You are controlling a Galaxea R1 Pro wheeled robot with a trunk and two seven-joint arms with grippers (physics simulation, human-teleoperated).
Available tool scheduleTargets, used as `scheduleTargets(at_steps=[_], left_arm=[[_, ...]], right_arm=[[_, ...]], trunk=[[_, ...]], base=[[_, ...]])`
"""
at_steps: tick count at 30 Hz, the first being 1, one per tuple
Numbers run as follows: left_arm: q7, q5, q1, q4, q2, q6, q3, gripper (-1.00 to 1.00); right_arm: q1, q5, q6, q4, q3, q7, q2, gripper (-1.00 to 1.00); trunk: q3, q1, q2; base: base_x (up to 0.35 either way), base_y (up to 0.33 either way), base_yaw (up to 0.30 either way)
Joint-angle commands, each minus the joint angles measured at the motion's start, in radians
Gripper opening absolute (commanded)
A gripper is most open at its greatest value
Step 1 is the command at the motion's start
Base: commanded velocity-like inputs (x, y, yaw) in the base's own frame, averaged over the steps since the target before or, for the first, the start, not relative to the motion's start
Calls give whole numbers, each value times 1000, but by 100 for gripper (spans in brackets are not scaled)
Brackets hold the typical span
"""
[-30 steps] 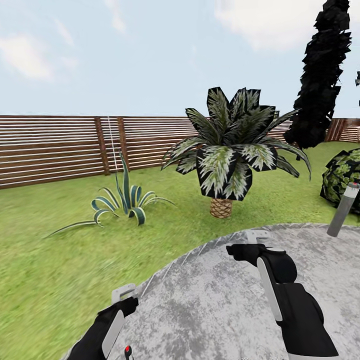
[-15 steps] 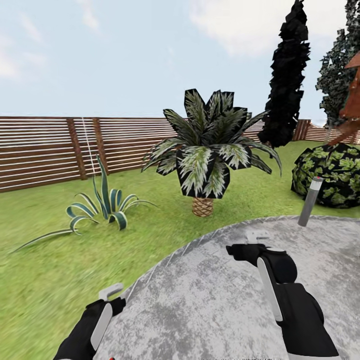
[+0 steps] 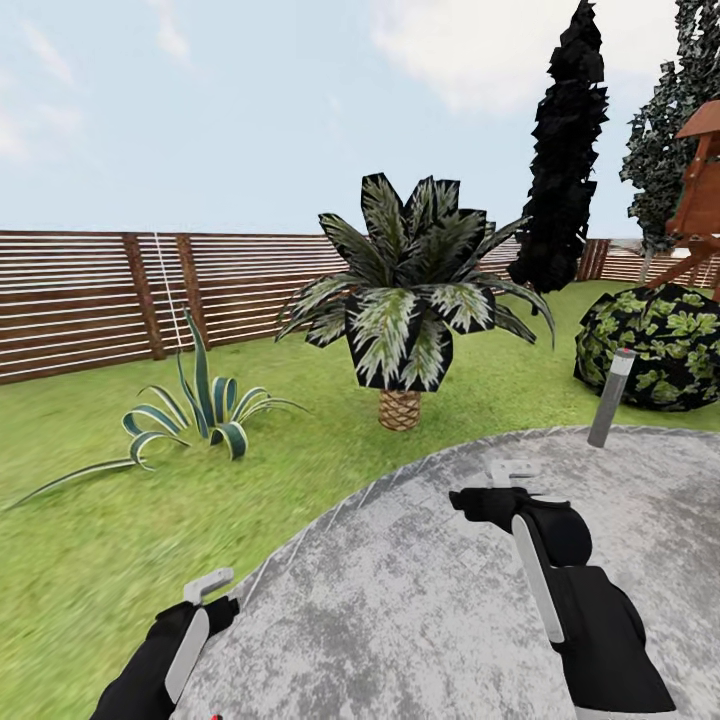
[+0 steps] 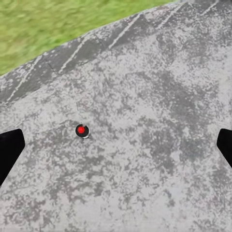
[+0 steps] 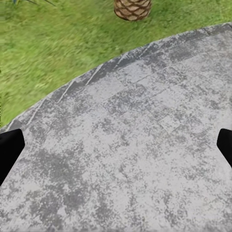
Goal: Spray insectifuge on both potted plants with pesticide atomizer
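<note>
**Desk:** What can we not make out here?

**Field:** Most of the pesticide atomizer [image 4: 81,131]. In the left wrist view we see it end-on: a small red tip in a dark ring, with a sliver of white beside it. Its body and base are hidden beneath its own head. In the head view it is cut off by the lower edge, with only a red speck showing below the left arm.

**Desk:** Which way does it point?

**Field:** We read its long axis as running straight up toward the wrist camera, so it stands upright, red tip uppermost. We cannot tell which way the nozzle faces.

**Desk:** And where is it?

**Field:** It is on the grey gravel patio [image 3: 420,600], near the curved rim where the lawn [image 3: 90,540] begins, under the left gripper [image 3: 208,585] and apart from it.

**Desk:** The hands?

**Field:** Both are spread wide and hold nothing. The left's dark fingertips [image 4: 8,152] sit at opposite edges of its wrist view, with the bottle between them and nearer one side. The right gripper [image 3: 512,470] hangs over bare gravel, its fingertips [image 5: 9,150] just as far apart.

**Desk:** The background?

**Field:** We see a palm-like plant [image 3: 405,290] on a woven trunk, a striped agave [image 3: 200,410], a grey bollard lamp [image 3: 610,398] beside a round bush [image 3: 660,345], a dark tall tree [image 3: 565,150] and the slatted fence [image 3: 80,300]. A brown wooden structure [image 3: 700,200] is cut off at the right edge.
</note>
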Motion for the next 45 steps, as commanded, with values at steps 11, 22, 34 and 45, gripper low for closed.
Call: scheduleTargets(at_steps=[11, 22, 34, 45], left_arm=[[-59, -23, 5, 103, 33, -263, -16, 100], [-329, -53, 6, 296, 122, -466, -17, 100], [-353, -103, 6, 363, 102, -557, -72, 100], [-353, -101, 6, 378, 98, -577, -76, 100]], right_arm=[[19, 0, 4, -4, 172, 0, 6, 100], [-6, -2, 0, -5, 189, -1, 119, 100], [-27, -2, -3, -5, 186, -2, 128, 100], [-26, -1, -3, -5, 188, -4, 128, 100]], trunk=[[-36, 42, -78], [-70, 84, -155], [-79, 96, -176], [-79, 96, -176]], base=[[0, 0, -1], [0, 0, 0], [-27, 20, -38], [-179, 221, -126]])
